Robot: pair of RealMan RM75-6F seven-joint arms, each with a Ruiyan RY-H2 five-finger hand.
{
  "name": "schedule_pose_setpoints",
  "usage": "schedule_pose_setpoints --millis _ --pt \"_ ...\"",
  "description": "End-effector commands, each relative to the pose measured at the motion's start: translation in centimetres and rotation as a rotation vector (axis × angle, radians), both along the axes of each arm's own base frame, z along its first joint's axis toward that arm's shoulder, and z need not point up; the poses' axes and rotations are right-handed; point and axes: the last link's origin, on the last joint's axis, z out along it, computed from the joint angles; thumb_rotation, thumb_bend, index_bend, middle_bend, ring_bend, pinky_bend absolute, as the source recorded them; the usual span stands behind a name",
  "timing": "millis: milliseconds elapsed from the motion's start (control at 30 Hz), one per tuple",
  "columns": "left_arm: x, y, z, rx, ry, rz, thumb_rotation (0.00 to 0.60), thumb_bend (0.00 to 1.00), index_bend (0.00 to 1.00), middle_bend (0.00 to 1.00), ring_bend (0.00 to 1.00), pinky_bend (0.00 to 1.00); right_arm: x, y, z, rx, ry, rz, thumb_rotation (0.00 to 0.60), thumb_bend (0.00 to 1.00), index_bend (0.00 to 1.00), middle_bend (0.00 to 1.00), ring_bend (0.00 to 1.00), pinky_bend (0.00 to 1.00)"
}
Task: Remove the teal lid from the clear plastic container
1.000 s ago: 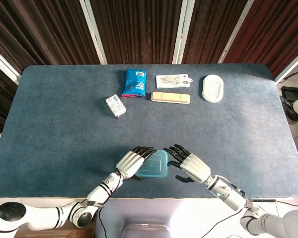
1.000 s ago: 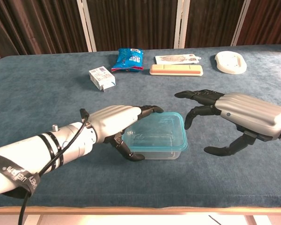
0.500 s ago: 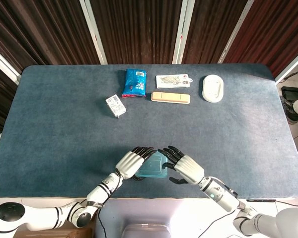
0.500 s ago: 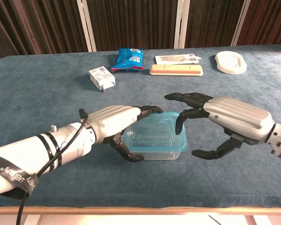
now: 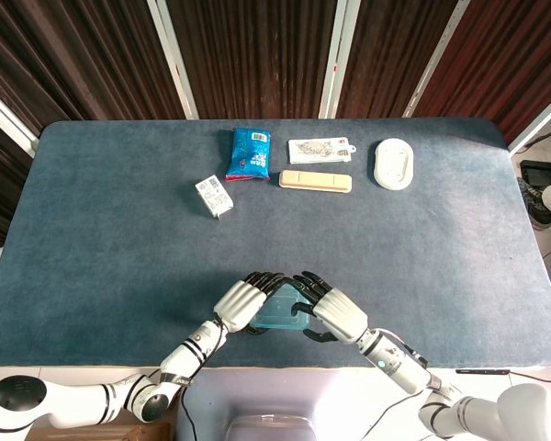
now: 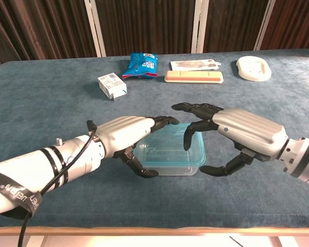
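Here the clear plastic container [image 6: 171, 154] sits at the near edge of the blue worktop [image 5: 110, 239], at about six o'clock from the worktop's middle, with its teal lid [image 6: 171, 142] still seated on top.

The left hand [image 6: 121, 134] is at the container's nine o'clock side. Its fingers [image 6: 165, 121] reach over the lid's far-left corner while the thumb curls down against the container's side wall, so it appears to clasp that end of the box, though the exact contact under the palm is hidden.

The right hand [image 6: 237, 131] hangs over the three o'clock end. Its fingers are spread and arched above the lid, the dark tips pointing down toward the teal surface, and the thumb is hooked below near the container's right wall. In the chest view the tips look just above or barely on the lid; I cannot tell whether they touch. It holds nothing, its fingers closing slightly.

Toward twelve o'clock, well apart from the hands, lie a blue snack packet [image 5: 249, 153], a small white carton [image 5: 214, 196] at its seven o'clock, a flat beige bar [image 5: 315, 181], a printed white pouch [image 5: 320, 149] just beyond the bar, and a white oval dish [image 5: 392, 163] at the bar's three o'clock.
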Motion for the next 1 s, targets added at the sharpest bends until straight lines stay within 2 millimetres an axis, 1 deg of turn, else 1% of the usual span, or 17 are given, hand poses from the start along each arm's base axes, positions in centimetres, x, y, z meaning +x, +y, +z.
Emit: schedule_pose_setpoints --millis 33,233,700,1000 --pt "-0.04 0.01 0.03 0.001 0.001 0.001 0.600 0.26 0.00 0.18 0.49 0.52 0.12 0.00 -0.15 0.000 0.002 0.001 0.600 0.39 0.56 0.10 0.00 0.00" --pt "-0.02 -0.03 0.13 0.000 0.000 -0.001 0.600 0.26 0.00 0.18 0.49 0.52 0.43 0.08 -0.46 0.008 -0.001 -0.002 0.600 0.39 0.55 0.10 0.00 0.00" --pt "-0.19 -0.21 -0.06 0.004 0.014 -0.014 0.600 0.26 0.00 0.18 0.49 0.52 0.96 0.11 -0.29 0.016 -0.027 -0.016 0.600 0.39 0.55 0.10 0.00 0.00" --pt "-0.28 -0.27 -0.19 0.000 0.017 -0.013 0.600 0.26 0.00 0.19 0.49 0.52 0.90 -0.05 -0.20 0.010 -0.011 -0.019 0.600 0.39 0.55 0.10 0.00 0.00"
